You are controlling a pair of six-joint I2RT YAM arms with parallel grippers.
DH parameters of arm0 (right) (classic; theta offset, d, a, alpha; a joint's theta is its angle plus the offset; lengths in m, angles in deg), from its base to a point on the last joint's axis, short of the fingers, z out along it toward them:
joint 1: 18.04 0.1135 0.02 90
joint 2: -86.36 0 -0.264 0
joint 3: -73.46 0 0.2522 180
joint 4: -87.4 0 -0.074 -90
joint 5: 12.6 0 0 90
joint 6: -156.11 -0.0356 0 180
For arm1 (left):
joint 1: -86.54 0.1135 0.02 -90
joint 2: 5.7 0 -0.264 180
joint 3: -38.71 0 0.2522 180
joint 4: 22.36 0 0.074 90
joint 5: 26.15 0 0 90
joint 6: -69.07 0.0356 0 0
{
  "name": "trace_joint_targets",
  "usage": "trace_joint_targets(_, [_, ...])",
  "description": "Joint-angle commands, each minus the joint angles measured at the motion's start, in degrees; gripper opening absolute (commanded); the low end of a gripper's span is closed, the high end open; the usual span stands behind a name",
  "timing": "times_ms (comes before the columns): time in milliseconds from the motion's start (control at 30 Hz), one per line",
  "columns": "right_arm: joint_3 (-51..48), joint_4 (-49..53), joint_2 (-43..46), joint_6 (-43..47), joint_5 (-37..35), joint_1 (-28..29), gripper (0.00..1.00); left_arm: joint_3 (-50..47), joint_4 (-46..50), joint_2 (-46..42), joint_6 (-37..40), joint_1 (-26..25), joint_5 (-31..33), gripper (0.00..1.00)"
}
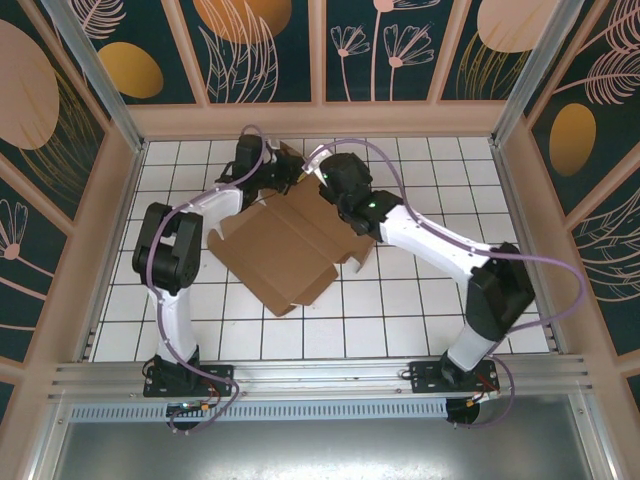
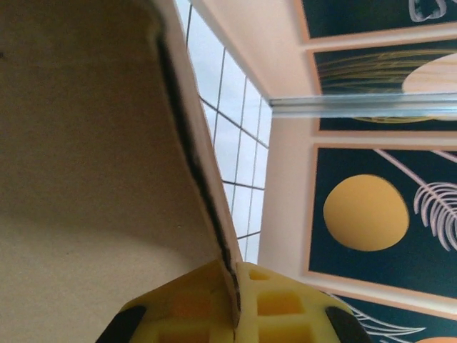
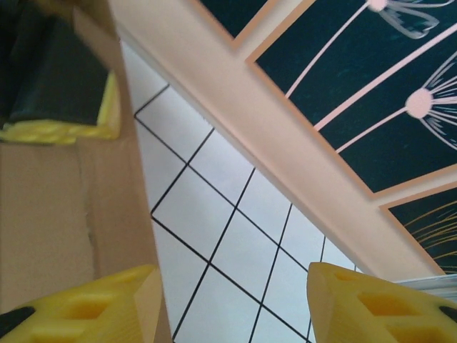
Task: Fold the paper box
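Left fingers (image 2: 278, 307) clamp the paper box (image 1: 285, 250) flap edge; right fingers (image 3: 357, 300) spread apart beside its edge.

A robot test cell. Two arms (image 1: 170, 300) bolted to an aluminium rail (image 1: 320, 372) face a white-tiled bench (image 1: 420, 320). Leaf-printed panels (image 1: 400, 50) box it in.

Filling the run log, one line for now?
left jaws: shut on box edge | right jaws: open, nothing between | box: lying open on tiles
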Motion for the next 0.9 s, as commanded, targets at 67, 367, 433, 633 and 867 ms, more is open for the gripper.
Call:
trace_joint_targets(67, [-3.80,1.10,5.74,-7.42,4.34,0.08,0.56,-10.57,-22.55,-6.28,-9.47,0.32,8.09,0.00])
trace_joint_targets(367, [-6.90,6.65,8.60,-18.59,13.86,-2.32,0.53,-23.67,-30.58,-11.43,-19.52,-0.24,22.41,0.00])
trace_joint_targets(433, [-7.98,6.80,9.78,-21.19,16.01,-3.64,0.53,-26.54,-30.84,-13.61,-20.22,-0.71,26.68,0.00])
trace_joint_targets(633, [-11.53,5.36,14.24,-32.64,32.02,-12.44,0.51,-30.48,-23.91,-21.03,-23.39,-3.91,39.67,0.00])
trace_joint_targets(867, [-12.75,4.65,13.82,-40.15,37.95,-15.63,0.51,-34.09,-18.13,-25.19,-29.94,-10.87,52.27,0.00])
